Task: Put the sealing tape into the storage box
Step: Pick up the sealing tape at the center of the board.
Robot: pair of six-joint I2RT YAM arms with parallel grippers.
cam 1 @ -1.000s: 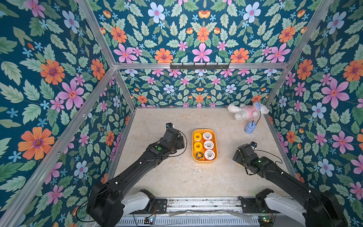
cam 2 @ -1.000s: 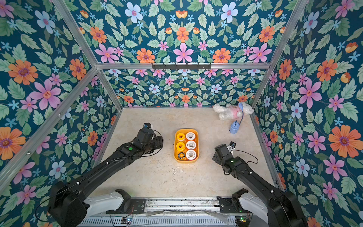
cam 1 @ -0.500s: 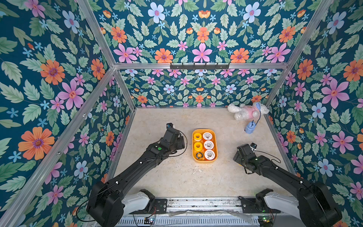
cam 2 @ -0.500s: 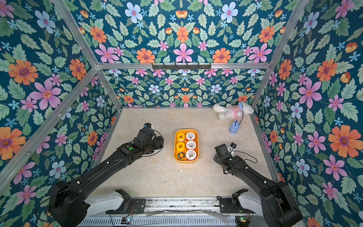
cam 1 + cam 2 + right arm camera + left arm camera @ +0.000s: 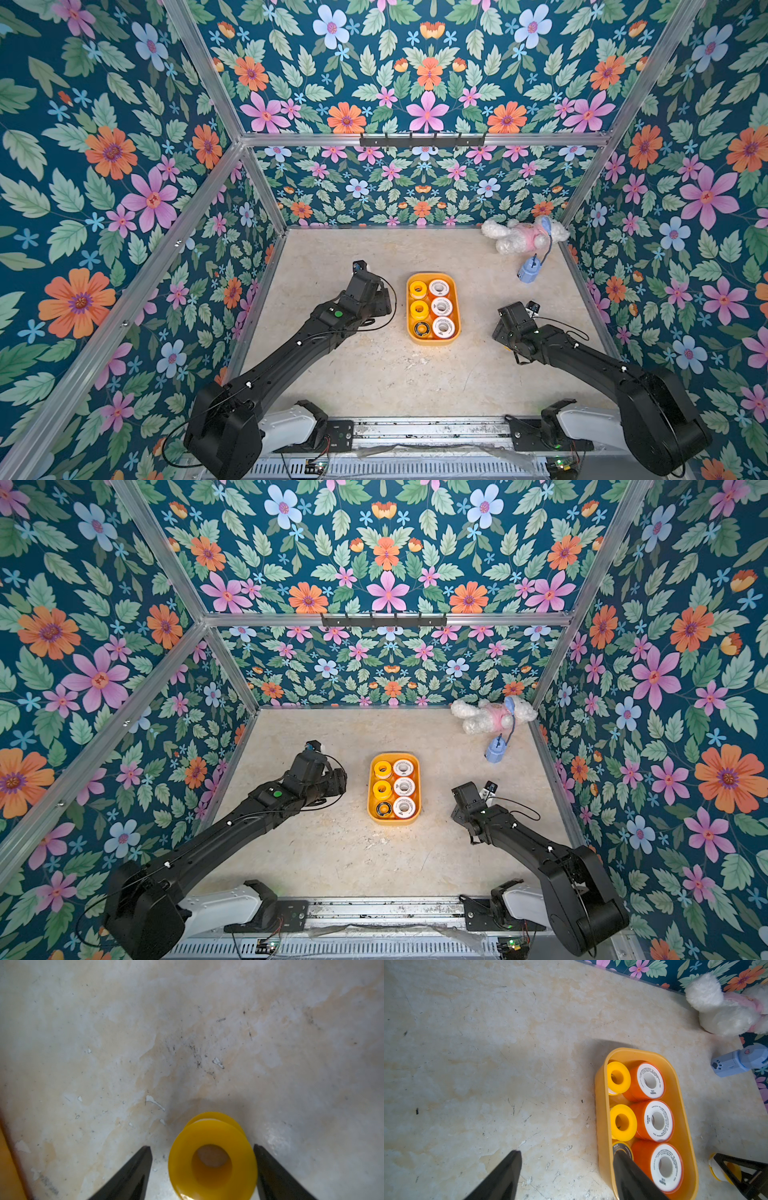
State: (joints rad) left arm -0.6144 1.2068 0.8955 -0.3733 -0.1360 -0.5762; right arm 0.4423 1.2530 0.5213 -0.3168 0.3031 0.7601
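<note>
Item: yellow spool [image 5: 182,1165] of sealing tape, lying on the desk [image 5: 374,374], right of centre in a top view. The right gripper [image 5: 201,1146] is over it, fingers apart and straddling it unevenly, not clamped. Storage box [image 5: 433,341]: mid-frame, six spools showing. Left gripper [image 5: 566,1152]: fingers wide, empty. Handling: centre on the flanges, close evenly, and lift clear of the rim.
</note>
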